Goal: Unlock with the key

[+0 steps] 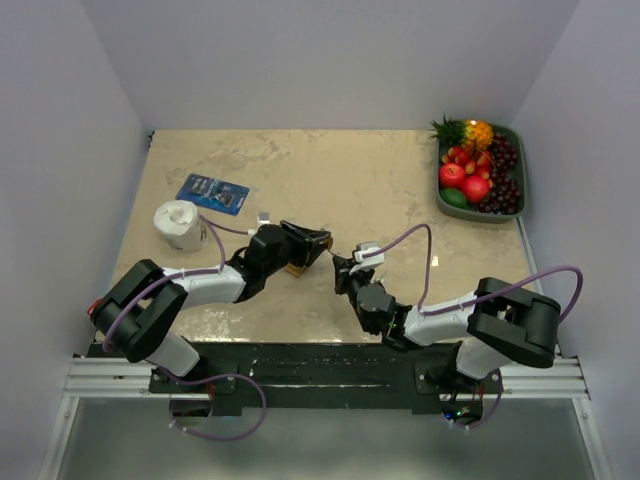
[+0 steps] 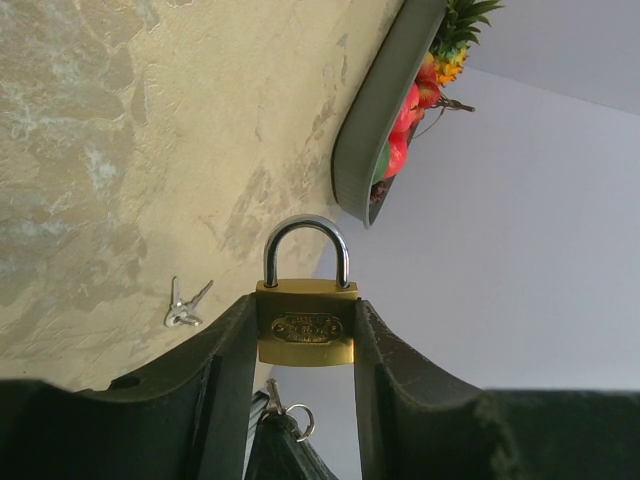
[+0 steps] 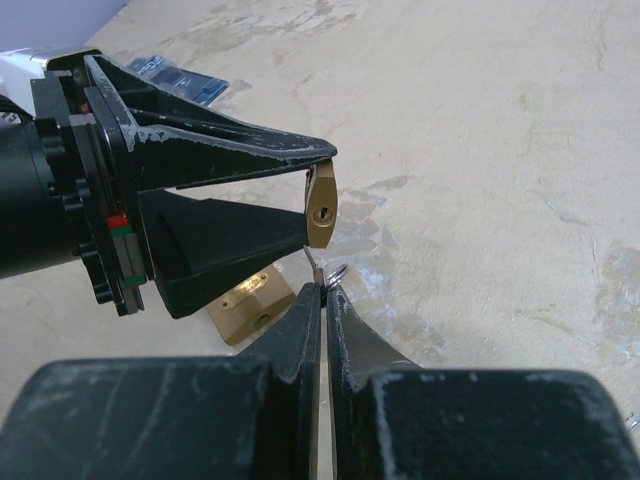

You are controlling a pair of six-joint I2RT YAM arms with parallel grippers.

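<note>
While the left gripper (image 1: 312,243) clamps the padlock (image 3: 321,200) above the table (image 3: 480,150), keyhole (image 3: 320,214) facing the right gripper (image 3: 322,295), which is pinched on the key (image 3: 313,265) just short of it, insertion is in hand: next, align key with keyhole and push straight in.

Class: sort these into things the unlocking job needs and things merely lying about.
Job: clamped brass padlock with steel shackle; small silver key; left gripper; right gripper.
Lying about: second brass padlock; loose silver keys; blue card packet; white toilet paper roll; green fruit tray.
</note>
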